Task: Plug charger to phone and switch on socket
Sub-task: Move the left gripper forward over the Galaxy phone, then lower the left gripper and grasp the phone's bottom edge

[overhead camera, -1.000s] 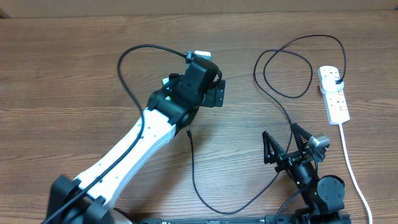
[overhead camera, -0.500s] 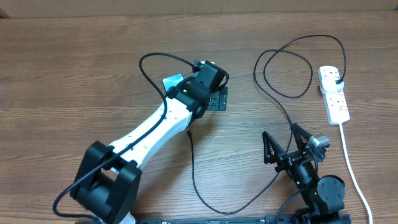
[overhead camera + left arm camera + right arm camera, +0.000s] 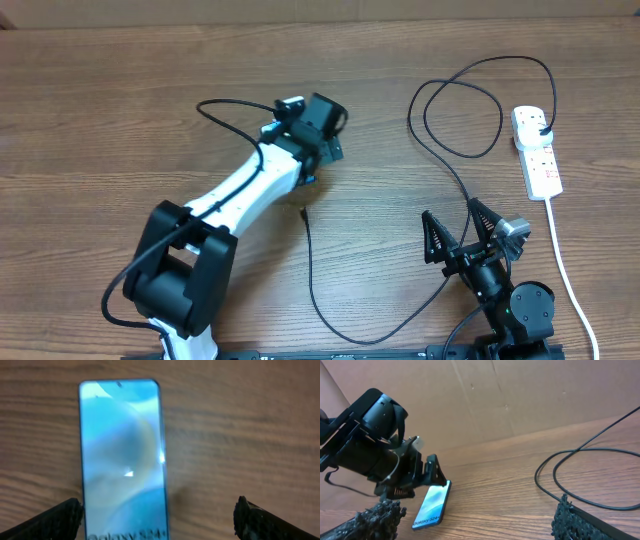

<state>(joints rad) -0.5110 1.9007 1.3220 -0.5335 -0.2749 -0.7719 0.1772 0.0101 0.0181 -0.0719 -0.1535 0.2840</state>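
Left side: my left gripper [image 3: 157, 519] is spread wide and grasps nothing. It hangs over the small rectangular smartphone with the light blue-teal lit screen [image 3: 122, 460]. The phone lies flat on the brown wooden table [image 3: 100, 100], its lettered end towards my fingers and close to one fingertip [image 3: 65, 517]. The two do not touch. From the right wrist view, the phone [image 3: 432, 506] shows just below the left gripper [image 3: 422, 476].

Centre: the small black connector tip [image 3: 302, 211] of the long thin black charger cable [image 3: 311, 275] lies on the table just nearer my base than the left gripper, not inserted in the phone. The cable loops towards the right.

Right side: my right gripper [image 3: 449, 208] is released, fingers wide apart, empty, with the cable running past it. A white plug adapter with the black cable's end in it sits in the white elongated power strip [image 3: 538, 160], which lies far right, well apart from the phone. The thick white cord [image 3: 566, 275] trails from it. Switch positions: cannot tell.
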